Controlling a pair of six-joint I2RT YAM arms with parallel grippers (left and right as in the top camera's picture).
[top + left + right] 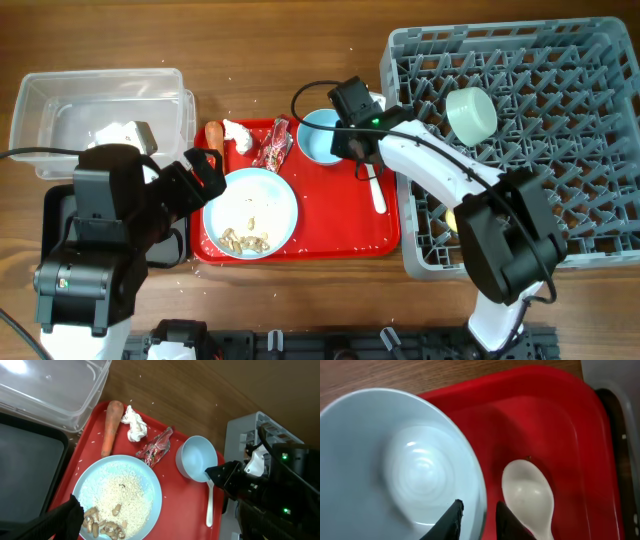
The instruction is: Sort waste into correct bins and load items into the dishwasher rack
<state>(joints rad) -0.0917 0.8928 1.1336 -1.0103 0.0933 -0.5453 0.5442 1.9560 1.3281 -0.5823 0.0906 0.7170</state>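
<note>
On the red tray (340, 225) lie an orange carrot stub (213, 135), a crumpled white tissue (237, 133) and a red-and-white wrapper (273, 145). A pale-blue plate (250, 212) holds rice-like crumbs (122, 497). My right gripper (479, 516) is closing on the rim of the pale-blue bowl (320, 135), one finger inside it and one outside. The white spoon (377, 190) lies beside it. My left gripper (205, 172) is open and empty at the plate's left edge. A pale-green bowl (471, 113) sits in the grey rack (560, 80). The yellow cup (452, 217) is mostly hidden under my right arm.
The clear tub (100, 105) stands at the back left. The black tray (55, 215) lies in front of it, mostly under my left arm. Loose rice grains are scattered on the wooden table behind the red tray.
</note>
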